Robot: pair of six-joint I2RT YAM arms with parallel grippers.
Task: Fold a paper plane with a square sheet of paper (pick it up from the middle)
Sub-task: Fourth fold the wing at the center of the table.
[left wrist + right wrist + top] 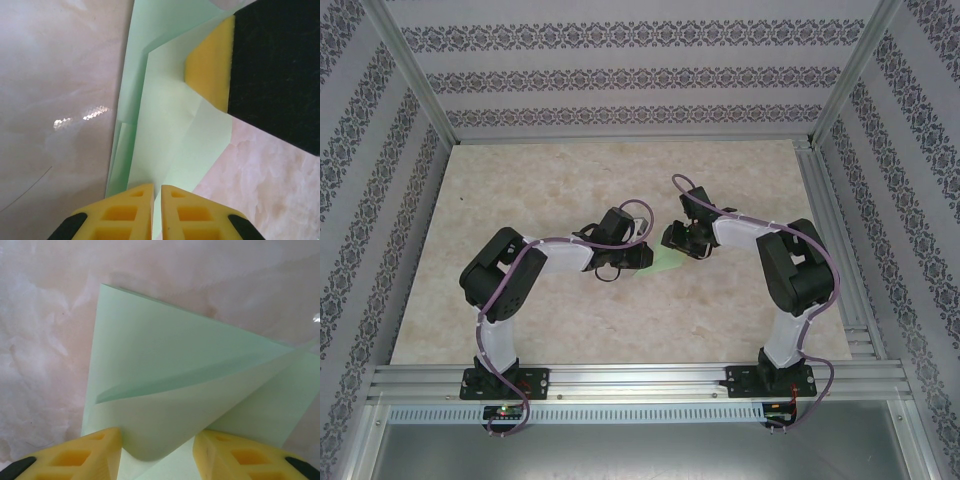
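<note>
Left wrist view: your left end effector (157,194) pinches the part-folded paper (165,130) at mid-bench (60,75); the right end effector (156,440) gapes half open around a curled flap (150,422). Close it off-line and the flap could crease crooked or tear.

Paper (165,355) mint-green; table (520,300) beige marbled; walls (620,70) floral-striped.

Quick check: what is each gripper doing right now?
Left gripper: shut on the folded green paper.
Right gripper: open, straddling the paper's curled fold.
</note>
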